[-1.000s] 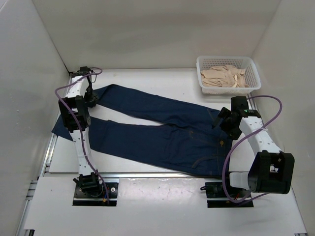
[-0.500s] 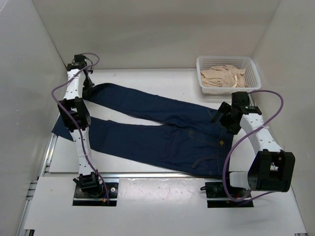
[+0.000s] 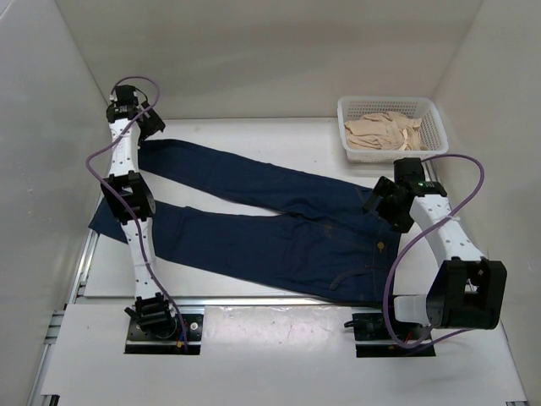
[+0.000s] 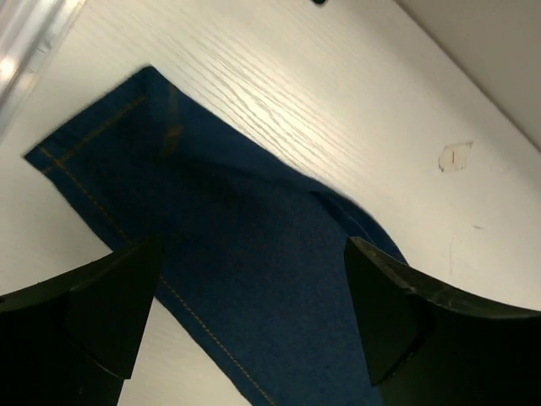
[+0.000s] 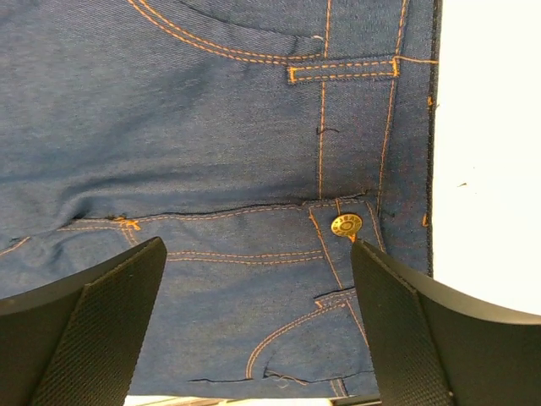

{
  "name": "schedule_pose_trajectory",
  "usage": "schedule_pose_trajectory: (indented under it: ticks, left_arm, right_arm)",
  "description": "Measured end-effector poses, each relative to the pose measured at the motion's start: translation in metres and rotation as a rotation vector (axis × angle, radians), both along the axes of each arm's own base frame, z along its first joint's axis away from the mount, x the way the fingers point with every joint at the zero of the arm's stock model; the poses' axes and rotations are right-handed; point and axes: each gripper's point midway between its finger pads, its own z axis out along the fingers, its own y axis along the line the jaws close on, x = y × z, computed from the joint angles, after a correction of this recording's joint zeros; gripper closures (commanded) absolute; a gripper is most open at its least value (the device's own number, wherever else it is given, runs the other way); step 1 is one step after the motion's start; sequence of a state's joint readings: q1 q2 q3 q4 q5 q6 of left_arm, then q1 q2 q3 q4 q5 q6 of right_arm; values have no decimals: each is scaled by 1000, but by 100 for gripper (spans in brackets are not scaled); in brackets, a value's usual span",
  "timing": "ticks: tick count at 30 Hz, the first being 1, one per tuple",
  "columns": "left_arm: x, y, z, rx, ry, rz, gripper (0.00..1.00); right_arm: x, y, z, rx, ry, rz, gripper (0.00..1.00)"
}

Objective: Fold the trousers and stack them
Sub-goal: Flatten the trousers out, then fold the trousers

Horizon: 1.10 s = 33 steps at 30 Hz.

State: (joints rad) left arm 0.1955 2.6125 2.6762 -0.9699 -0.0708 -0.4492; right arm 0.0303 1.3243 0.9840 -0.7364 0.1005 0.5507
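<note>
The dark blue trousers (image 3: 279,228) lie spread flat on the white table, waist at the right, both legs reaching left. My left gripper (image 3: 142,125) hovers open above the far leg's end. In the left wrist view that leg's hem (image 4: 59,156) and denim (image 4: 245,262) lie flat below the open left gripper (image 4: 252,317), nothing between its fingers (image 4: 106,309). My right gripper (image 3: 387,205) hangs open over the waistband. The right wrist view shows the brass button (image 5: 347,225) and tan-stitched pockets under the open right gripper (image 5: 254,321).
A white plastic basket (image 3: 351,106) holding beige cloth (image 3: 385,131) stands at the back right. White walls close in on the left, back and right. The near leg's end (image 3: 103,222) reaches the table's left edge.
My left gripper drew the far leg's end toward the back left, then opened and rose off it. The right gripper shifted only slightly over the waistband.
</note>
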Motion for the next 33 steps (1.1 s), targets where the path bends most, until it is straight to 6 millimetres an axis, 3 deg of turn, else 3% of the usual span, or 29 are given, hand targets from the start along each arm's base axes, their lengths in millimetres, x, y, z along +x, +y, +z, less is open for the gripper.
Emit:
schedule_pose_trajectory:
  ticks: [3,6,8,10,11,12,13,14,16,17,21,23,26,30,33]
  left_arm:
    - [-2,10,12,25,-16,12,0]
    - [-12,16,47,51,-50,10,0]
    - [-27,13,75,59,-71,4,0]
    - [-46,6,108,69,-102,-4,12]
    - [-56,0,122,73,-115,-12,18]
    - [-63,-7,136,80,-131,-21,24]
    - [-71,-15,147,85,-144,-33,38]
    - [-78,-23,154,86,-149,-47,46]
    - [-88,-38,157,82,-148,-82,53]
    - [-93,-46,153,76,-134,-104,59]
    - [-112,-67,103,49,-4,-160,57]
    - [-127,-76,69,38,93,-183,46]
    - [-148,-85,32,22,209,-203,8]
    - [-169,-93,5,5,290,-210,5]
    - [-196,-89,-17,-17,362,-192,5]
  right_arm:
    - [-2,0,7,-7,-33,1,5]
    - [-8,1,13,-7,-61,3,10]
    - [-14,1,13,-2,-67,0,28]
    - [-20,2,8,5,-57,-5,48]
    - [-23,3,3,10,-43,-9,69]
    - [-27,3,-2,13,-28,-11,75]
    - [-30,4,-6,21,-13,-18,82]
    - [-33,5,-10,30,-3,-25,89]
    - [-36,8,-16,44,12,-33,91]
    - [-37,9,-20,55,17,-38,91]
    - [-35,15,-43,85,82,-58,91]
    - [-32,16,-61,89,150,-70,91]
    - [-17,16,-83,81,241,-84,84]
    - [20,10,-89,84,263,-116,57]
    - [40,-3,-88,91,265,-161,56]
